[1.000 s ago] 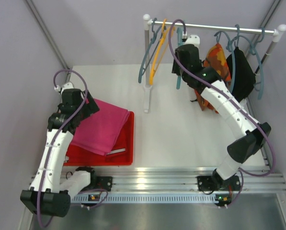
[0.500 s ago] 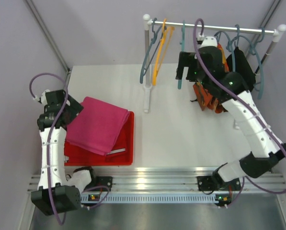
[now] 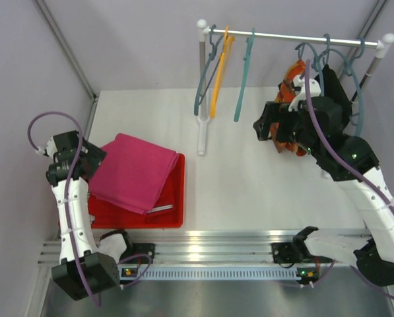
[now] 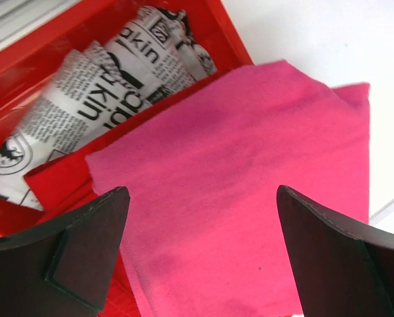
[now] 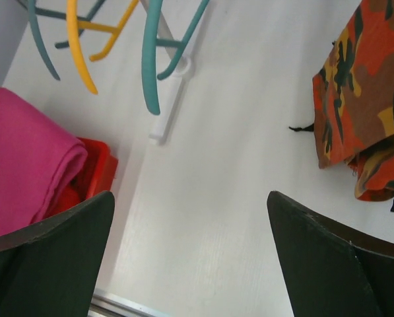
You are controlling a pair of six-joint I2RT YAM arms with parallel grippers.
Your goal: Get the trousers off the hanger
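The right arm has drawn back from the rail (image 3: 282, 35) toward the table's right side; a second ago it reached up at the teal hanger (image 5: 149, 59), which now hangs bare. The right gripper (image 5: 190, 195) has gone from nearly closed to jaws wide apart, holding nothing. The left arm has pulled off to the left of the red tray (image 3: 175, 206); the left gripper (image 4: 203, 191) gapes empty at the edge of the magenta pink trousers (image 3: 134, 173), which lie folded on the tray. The right arm partly covers the orange camouflage trousers (image 5: 361, 99) and the black trousers (image 3: 336, 99), both on hangers. The white packets with black print lie in the tray, half under the pink; only "apkin" of their print reads.
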